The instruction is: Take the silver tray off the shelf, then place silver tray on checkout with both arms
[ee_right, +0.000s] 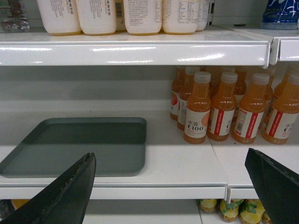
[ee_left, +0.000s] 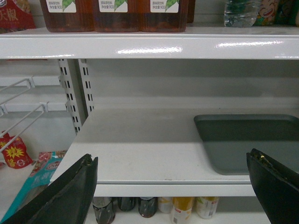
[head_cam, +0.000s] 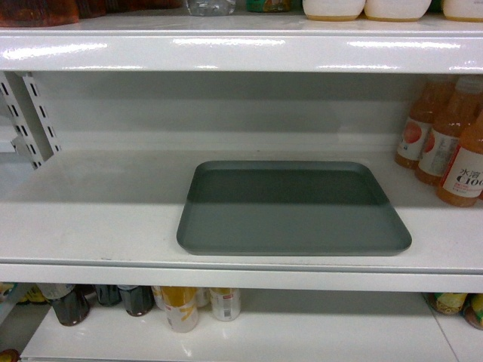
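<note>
The silver tray (head_cam: 290, 210) lies flat on the middle shelf (head_cam: 98, 219), close to its front edge, with nothing on it. In the left wrist view the silver tray (ee_left: 252, 140) sits ahead to the right, and my left gripper (ee_left: 172, 161) hangs open in front of the shelf (ee_left: 140, 140) edge, short of it. The right wrist view has the silver tray (ee_right: 79, 144) ahead to the left. My right gripper (ee_right: 169, 158) is open too, in front of the shelf (ee_right: 187, 158) and apart from the tray. Neither gripper shows in the head view. The checkout is out of view.
Orange juice bottles (head_cam: 449, 143) stand on the shelf right of the tray, also in the right wrist view (ee_right: 224, 107). An upper shelf board (head_cam: 241, 49) hangs above with bottles on it. Slotted uprights (head_cam: 30, 113) stand at the left. Cans and bottles (head_cam: 181, 305) stand on part of the lower shelf.
</note>
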{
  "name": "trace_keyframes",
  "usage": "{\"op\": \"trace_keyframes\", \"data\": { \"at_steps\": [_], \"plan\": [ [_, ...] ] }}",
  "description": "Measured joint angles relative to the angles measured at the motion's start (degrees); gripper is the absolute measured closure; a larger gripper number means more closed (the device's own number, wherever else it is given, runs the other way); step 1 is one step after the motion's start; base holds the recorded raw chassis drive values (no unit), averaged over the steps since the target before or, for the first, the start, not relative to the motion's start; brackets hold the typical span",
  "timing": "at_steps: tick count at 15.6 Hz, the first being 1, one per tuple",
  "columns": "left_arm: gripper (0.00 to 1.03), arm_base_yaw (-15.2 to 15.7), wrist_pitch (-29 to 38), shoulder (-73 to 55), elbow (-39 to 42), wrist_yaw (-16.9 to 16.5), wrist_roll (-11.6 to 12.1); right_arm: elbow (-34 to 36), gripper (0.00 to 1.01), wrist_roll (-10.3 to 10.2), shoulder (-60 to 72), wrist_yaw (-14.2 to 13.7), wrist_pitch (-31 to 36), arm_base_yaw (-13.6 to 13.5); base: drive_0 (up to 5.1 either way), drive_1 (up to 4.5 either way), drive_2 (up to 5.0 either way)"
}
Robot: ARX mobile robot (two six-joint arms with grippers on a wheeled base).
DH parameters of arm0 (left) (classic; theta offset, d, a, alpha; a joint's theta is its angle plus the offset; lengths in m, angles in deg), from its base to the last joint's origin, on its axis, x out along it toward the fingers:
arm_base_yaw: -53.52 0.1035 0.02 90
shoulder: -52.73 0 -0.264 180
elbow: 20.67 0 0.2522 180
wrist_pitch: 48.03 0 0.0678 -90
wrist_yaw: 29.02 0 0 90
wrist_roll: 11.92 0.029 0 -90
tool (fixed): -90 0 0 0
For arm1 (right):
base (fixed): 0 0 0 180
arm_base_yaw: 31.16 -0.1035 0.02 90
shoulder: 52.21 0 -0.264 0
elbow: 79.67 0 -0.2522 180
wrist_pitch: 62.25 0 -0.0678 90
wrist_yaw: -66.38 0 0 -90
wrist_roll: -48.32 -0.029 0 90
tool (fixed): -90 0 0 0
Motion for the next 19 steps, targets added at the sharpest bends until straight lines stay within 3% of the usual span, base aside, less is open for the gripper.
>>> {"op": "trace_keyframes", "data": {
  "at_steps": [19],
  "plan": [
    [0.05,0.0,0.0,0.0,0.0,0.0,0.02,0.0,0.03,0.02,0.0,0.0,0.0,0.0,0.0,0.0,0.0]
  ]
}}
